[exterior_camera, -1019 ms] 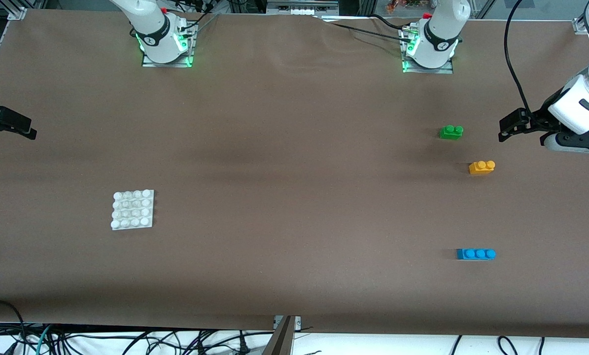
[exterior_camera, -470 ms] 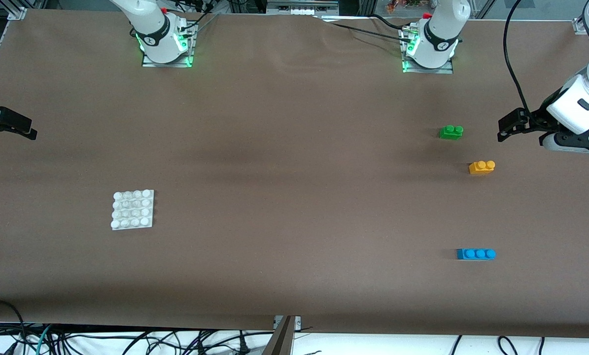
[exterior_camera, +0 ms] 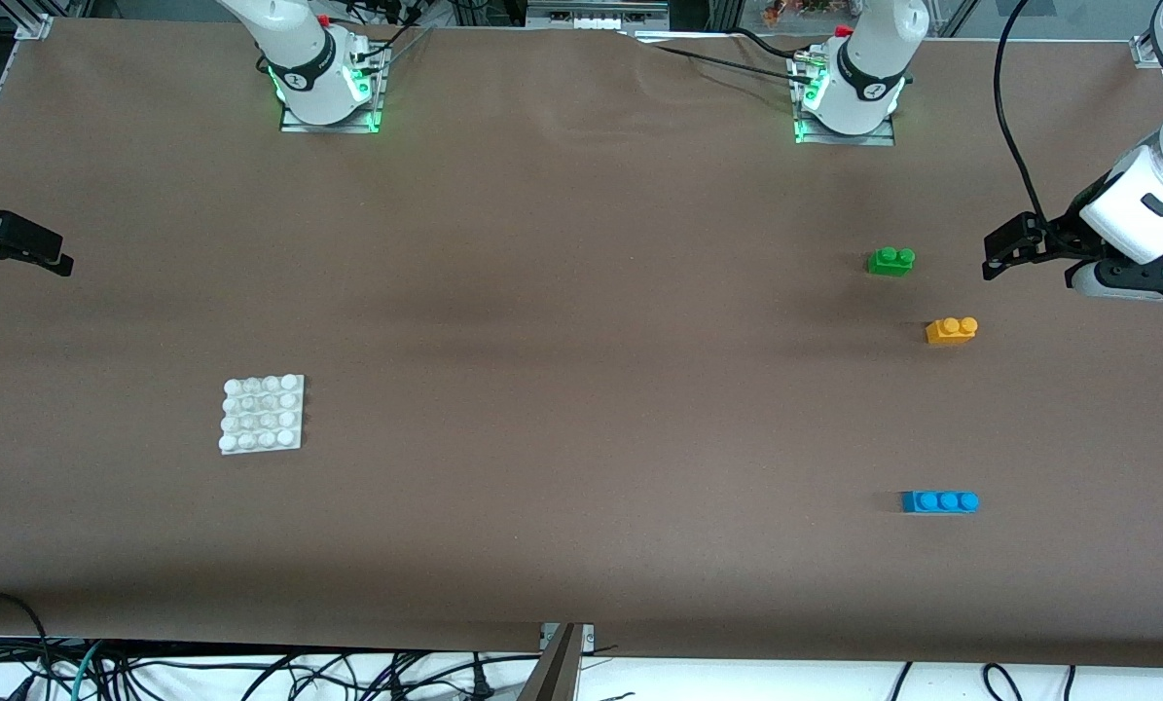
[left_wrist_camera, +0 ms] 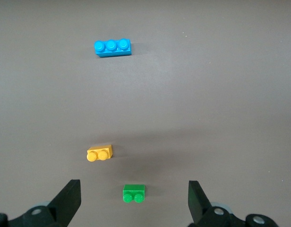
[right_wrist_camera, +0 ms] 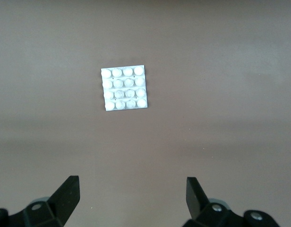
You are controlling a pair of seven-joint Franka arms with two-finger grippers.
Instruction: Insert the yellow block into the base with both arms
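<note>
The yellow block lies on the brown table toward the left arm's end, studs up; it also shows in the left wrist view. The white base lies flat toward the right arm's end and shows in the right wrist view. My left gripper is open and empty, up in the air above the table by the green brick; its wrist view shows the jaws wide apart. My right gripper is open and empty at the right arm's end of the table, its jaws over bare table.
A green two-stud brick lies farther from the front camera than the yellow block and shows in the left wrist view. A blue three-stud brick lies nearer, also in that view. A black cable hangs by the left arm.
The left gripper has not moved. The blocks, the base and the right arm have not moved.
</note>
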